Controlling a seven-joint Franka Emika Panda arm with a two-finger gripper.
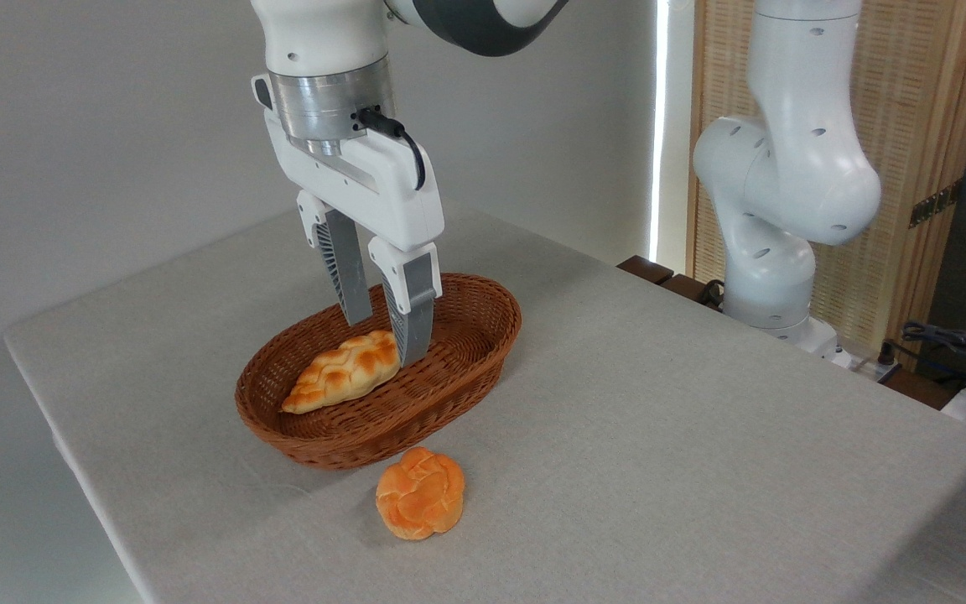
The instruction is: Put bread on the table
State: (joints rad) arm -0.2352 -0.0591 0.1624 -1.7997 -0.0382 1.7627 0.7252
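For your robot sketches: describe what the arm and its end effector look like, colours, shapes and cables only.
The arm is glossy white with rounded, bulging joints and a dark grey band at one joint. A ribbed silver metal ring sits at the wrist, with a black cable plugged into it. The end effector has a white boxy body and two long grey ribbed fingers.

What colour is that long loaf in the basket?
Golden-orange with pale braided creases; the bread shows clearly in the fixed camera view.

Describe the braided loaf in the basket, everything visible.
The bread is an elongated braided loaf, golden-orange with pale creases and tapered ends. It lies tilted inside the wicker basket, its lower end toward the near-left wall. The gripper is at its upper right end, fingers open; the left one is not touching it, but whether the right one touches it is unclear.
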